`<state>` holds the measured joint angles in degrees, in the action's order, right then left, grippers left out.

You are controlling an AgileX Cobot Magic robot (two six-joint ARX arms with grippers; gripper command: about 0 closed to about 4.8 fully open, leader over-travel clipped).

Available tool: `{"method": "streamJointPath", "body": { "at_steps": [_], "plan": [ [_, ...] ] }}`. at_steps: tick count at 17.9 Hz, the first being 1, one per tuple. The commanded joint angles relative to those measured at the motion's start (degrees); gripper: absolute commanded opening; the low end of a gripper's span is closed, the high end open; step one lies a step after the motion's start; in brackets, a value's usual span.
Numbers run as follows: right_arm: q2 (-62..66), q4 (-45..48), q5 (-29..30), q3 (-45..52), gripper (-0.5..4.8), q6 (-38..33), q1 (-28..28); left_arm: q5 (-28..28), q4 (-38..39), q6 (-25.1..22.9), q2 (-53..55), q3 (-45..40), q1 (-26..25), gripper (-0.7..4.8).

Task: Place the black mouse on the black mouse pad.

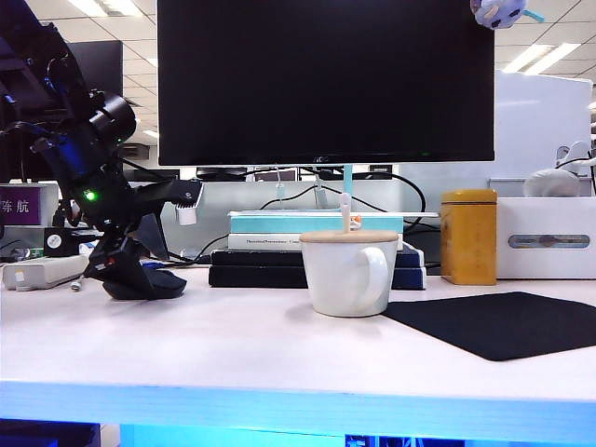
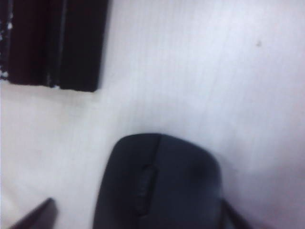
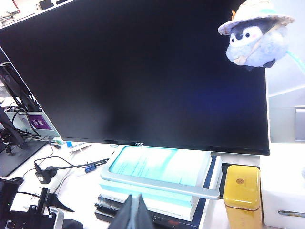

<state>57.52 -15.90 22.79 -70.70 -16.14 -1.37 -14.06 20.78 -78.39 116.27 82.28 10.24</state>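
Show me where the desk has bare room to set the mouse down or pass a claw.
Bare: the black mouse pad at right, and the white desk between the black mouse under the open left claw and the white mug. Crowded: behind the mug, the stacked books and yellow tin. The right claw hangs above the books.

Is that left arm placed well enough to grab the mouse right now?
Probably yes. The left tool stands open, low over the mouse, a finger on either side, and nothing else lies between them.
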Motion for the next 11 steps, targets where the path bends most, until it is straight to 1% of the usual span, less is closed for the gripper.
{"method": "streamJointPath", "body": {
  "at_steps": [1, 4, 5, 6, 9, 11],
  "plan": [
    [-0.2, 1.16, 0.48, -0.28, -0.02, 0.09, 0.0, 1.42, 2.69, -0.04, 1.09, -0.55, -0.09, 2.65],
    [-0.2, 1.33, 0.48, -0.28, -0.02, 0.11, 0.0, 1.44, 2.64, 1.07, 0.98, -0.46, -0.07, 2.68],
    [-0.2, 1.55, 0.48, -0.26, -0.02, 0.11, 0.0, 1.95, 2.84, 1.16, 0.9, -0.48, -0.04, 2.69],
    [-0.17, 2.12, 0.48, -0.26, -0.02, 0.11, -0.04, 3.5, 3.19, 2.32, 0.57, -0.48, 0.07, 2.68],
    [-0.07, 3.34, 0.5, -0.28, -0.02, 0.11, -0.04, 3.96, 4.9, 2.62, -1.51, -0.46, 1.31, 2.68],
    [0.24, 3.28, 0.55, -0.26, -0.02, 0.09, -0.04, 3.78, 5.03, 4.74, -3.48, -0.46, 2.91, 2.68]
  ]
}}
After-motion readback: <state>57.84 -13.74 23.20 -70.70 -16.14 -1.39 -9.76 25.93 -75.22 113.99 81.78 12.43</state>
